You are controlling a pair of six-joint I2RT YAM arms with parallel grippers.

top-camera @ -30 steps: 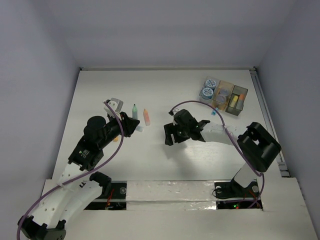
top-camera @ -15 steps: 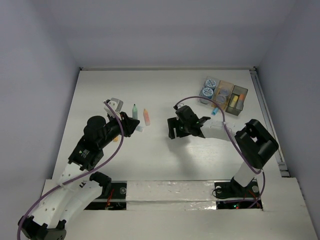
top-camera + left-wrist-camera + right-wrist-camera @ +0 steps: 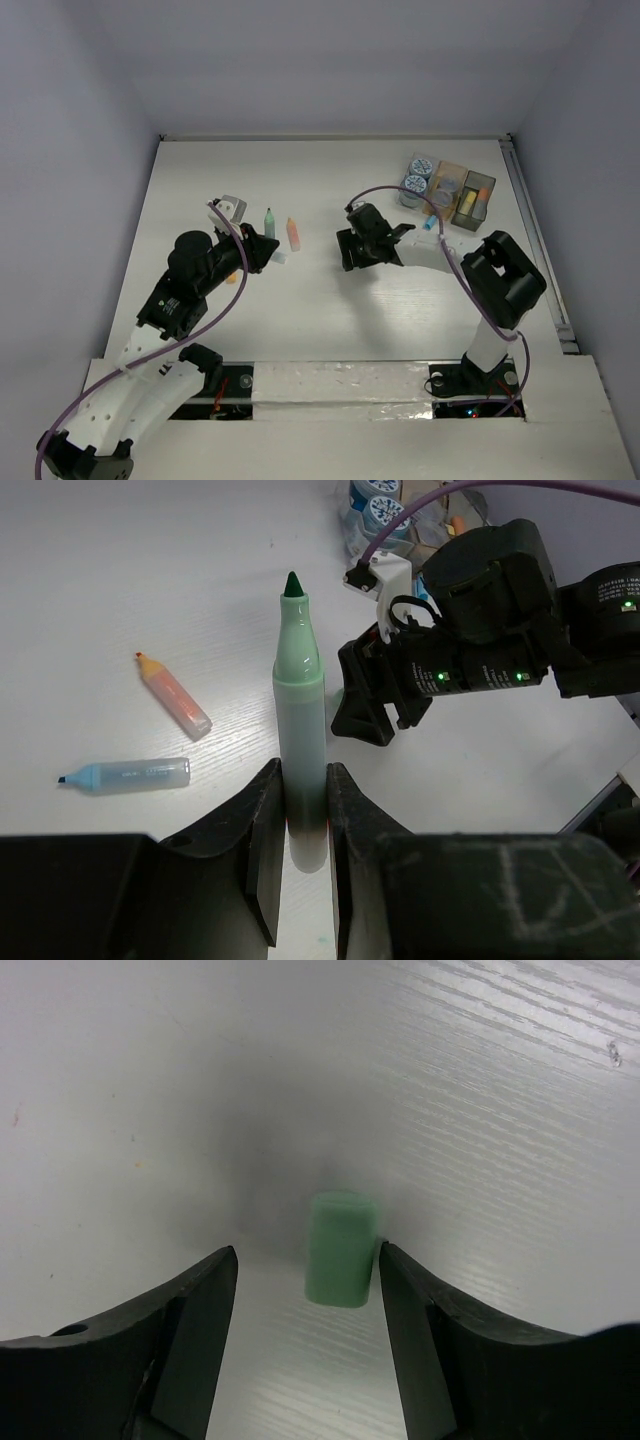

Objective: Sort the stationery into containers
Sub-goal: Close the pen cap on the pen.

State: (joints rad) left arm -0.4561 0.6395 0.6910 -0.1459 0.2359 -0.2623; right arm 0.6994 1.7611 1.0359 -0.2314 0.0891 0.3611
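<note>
The left pincer (image 3: 303, 775) is clenching one green marker (image 3: 298, 680) by its lower barrel, with the dark tip pointing straight away from the fingers. Two more markers are lying on the white table (image 3: 150, 580) to the left of that pincer. One orange marker (image 3: 173, 693) is farther out, and one pale blue marker (image 3: 125, 775) is nearer, about level with the fingertips. The right pincer (image 3: 305, 1255) is standing released over the table. One small green block (image 3: 342, 1248) is lying between its two fingers, just beside the right-hand finger and apart from the left-hand one. Behind the right pincer, back past its wrist, two boxes are sitting side by side: one amber box (image 3: 447, 188) and one grey box (image 3: 474, 199). Two patterned rolls (image 3: 412, 185) are sitting just beside the amber box, on the side nearer the pincer. One blue marker (image 3: 430, 222) cap is lying near the boxes.
</note>
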